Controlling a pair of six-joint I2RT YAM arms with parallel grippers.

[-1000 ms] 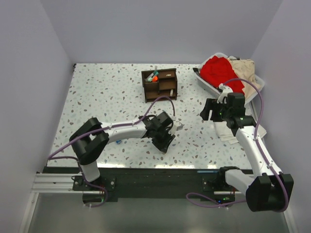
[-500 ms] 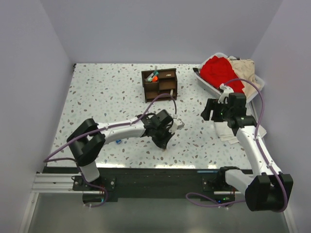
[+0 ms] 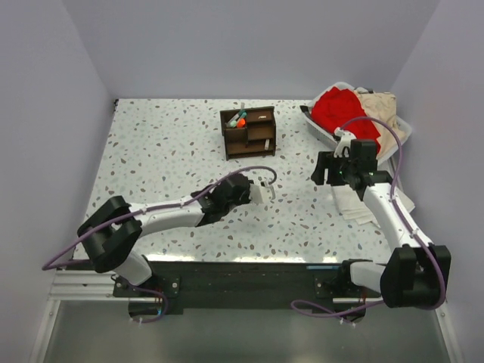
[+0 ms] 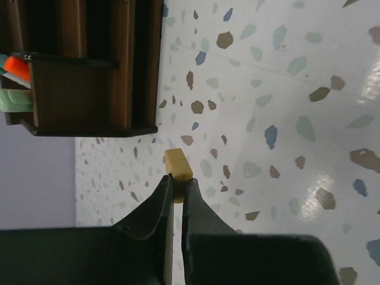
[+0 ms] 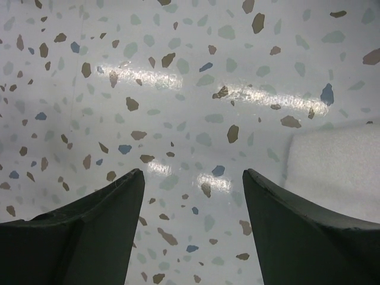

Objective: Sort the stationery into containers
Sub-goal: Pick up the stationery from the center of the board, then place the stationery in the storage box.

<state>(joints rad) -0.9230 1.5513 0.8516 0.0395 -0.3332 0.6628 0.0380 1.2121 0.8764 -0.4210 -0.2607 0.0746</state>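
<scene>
Overhead and wrist views of a two-arm robot sorting stationery on a speckled terrazzo table (image 3: 166, 151).

The task looks partly done. The dark brown wooden desk organiser (image 3: 249, 148) stands toward the back of the table, and it already holds an orange-capped marker (image 3: 242, 122) and a green marker (image 3: 235, 118) leaning together in its rear left cubby. A small white item stands in a cubby on the right. You can see no other loose stationery on the table from overhead, though the left arm covers part of the surface, so more may be left to sort.

Your left gripper (image 4: 178, 183) has its fingers pinched narrow on a small tan eraser block (image 4: 177, 165). The block sits squarely between the two fingertips, and its far end sticks out past them, pointing toward the organiser. In the left wrist view the organiser fills the upper left corner, near the block but apart from it, with bare table between. The block is lifted clear of the table. What is left for this piece, as a judgement, is to carry it over an open cubby and release it.

Your right gripper (image 5: 193, 184) hangs with its fingers spread wide and nothing between them, over bare table just beside a white cloth (image 5: 338, 172).
</scene>
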